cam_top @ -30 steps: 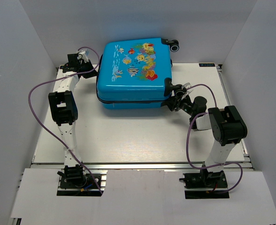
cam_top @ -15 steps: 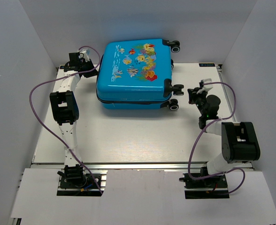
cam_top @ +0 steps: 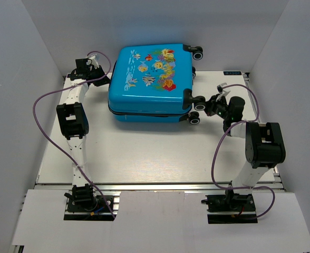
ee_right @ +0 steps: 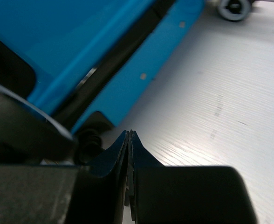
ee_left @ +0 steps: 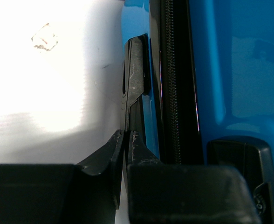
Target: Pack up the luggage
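The luggage (cam_top: 149,79), a bright-blue suitcase with a fish print on its lid, lies flat and closed at the back of the table. My left gripper (cam_top: 103,79) is nearly shut at its left side, its tips (ee_left: 126,135) pinching the edge of the black side handle (ee_left: 134,70) beside the zipper (ee_left: 172,93). My right gripper (cam_top: 206,105) is shut and empty at the near right corner, close to the black wheel mount (cam_top: 189,96). In the right wrist view its tips (ee_right: 129,134) hover over the table next to the blue shell (ee_right: 81,28).
The white table (cam_top: 144,153) is walled by white panels on three sides. Wheels stick out at the suitcase's far right corner (cam_top: 197,52) and near right corner (cam_top: 194,120). Purple cables loop beside both arms.
My right arm pulled away to the right from the suitcase's near right corner, then swung back to the wheel mount. The left arm and suitcase barely moved.
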### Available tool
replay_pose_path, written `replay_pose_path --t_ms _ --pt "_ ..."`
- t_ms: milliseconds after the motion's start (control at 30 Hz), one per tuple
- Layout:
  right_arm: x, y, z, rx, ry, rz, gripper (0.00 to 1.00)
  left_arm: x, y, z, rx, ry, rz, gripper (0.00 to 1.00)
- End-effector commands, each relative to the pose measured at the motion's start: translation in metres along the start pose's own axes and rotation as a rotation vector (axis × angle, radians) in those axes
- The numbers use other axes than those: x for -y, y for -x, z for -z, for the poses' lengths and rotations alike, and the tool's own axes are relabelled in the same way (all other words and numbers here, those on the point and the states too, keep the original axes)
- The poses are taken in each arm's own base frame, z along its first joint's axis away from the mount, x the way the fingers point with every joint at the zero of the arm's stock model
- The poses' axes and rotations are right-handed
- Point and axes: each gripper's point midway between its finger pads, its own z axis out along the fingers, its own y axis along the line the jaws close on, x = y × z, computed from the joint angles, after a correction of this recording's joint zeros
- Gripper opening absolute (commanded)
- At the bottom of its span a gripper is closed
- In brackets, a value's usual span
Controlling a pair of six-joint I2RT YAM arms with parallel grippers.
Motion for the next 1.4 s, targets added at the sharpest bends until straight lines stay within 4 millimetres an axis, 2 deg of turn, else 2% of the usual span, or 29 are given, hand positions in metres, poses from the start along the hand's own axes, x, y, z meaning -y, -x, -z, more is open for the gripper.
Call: replay_pose_path --t_ms 0,67,133,300,400,533,667,733,833,867,1000,1067,1200,1233,1367 --pt "-0.043 0.000 -0.010 -0.048 0.265 -0.044 0.21 -0.089 -0.138 -0.038 -0.314 0.219 0.104 0.00" --pt "-0.049 -0.006 -0.014 -0.089 0.314 -0.066 0.40 -0.089 -0.141 -0.040 -0.314 0.212 0.114 0.00" --pt "-0.049 -0.020 -0.021 -0.181 0.352 -0.112 0.46 -0.088 -0.143 -0.042 -0.316 0.204 0.117 0.00" --pt "-0.064 -0.036 -0.018 -0.220 0.419 -0.131 0.49 -0.091 -0.140 -0.041 -0.308 0.216 0.101 0.00" --pt "-0.086 -0.033 -0.016 -0.213 0.553 -0.088 0.51 -0.090 -0.136 -0.042 -0.296 0.213 0.092 0.00" --pt "-0.095 -0.044 -0.009 -0.241 0.607 -0.105 0.50 -0.091 -0.134 -0.043 -0.292 0.213 0.086 0.00" --pt "-0.109 -0.032 -0.003 -0.180 0.679 -0.078 0.51 -0.094 -0.138 -0.044 -0.301 0.216 0.078 0.00" --pt "-0.115 -0.032 0.001 -0.188 0.708 -0.093 0.51 -0.094 -0.139 -0.044 -0.305 0.218 0.081 0.00" --pt "-0.115 -0.035 0.004 -0.193 0.643 -0.101 0.51 -0.094 -0.144 -0.044 -0.313 0.215 0.092 0.00" --pt "-0.117 -0.036 0.011 -0.194 0.607 -0.104 0.51 -0.093 -0.145 -0.044 -0.313 0.212 0.097 0.00" --pt "-0.104 -0.050 0.023 -0.212 0.415 -0.077 0.53 -0.093 -0.148 -0.044 -0.318 0.214 0.103 0.00" --pt "-0.107 -0.053 0.024 -0.224 0.415 -0.061 0.53 -0.094 -0.150 -0.044 -0.323 0.214 0.107 0.00" --pt "-0.128 -0.054 0.030 -0.195 0.529 -0.098 0.53 -0.093 -0.153 -0.045 -0.331 0.208 0.115 0.00" --pt "-0.134 -0.044 0.029 -0.153 0.554 -0.095 0.54 -0.093 -0.155 -0.045 -0.335 0.208 0.116 0.00" --pt "-0.153 -0.043 0.031 -0.130 0.626 -0.113 0.54 -0.095 -0.162 -0.043 -0.350 0.213 0.119 0.00"
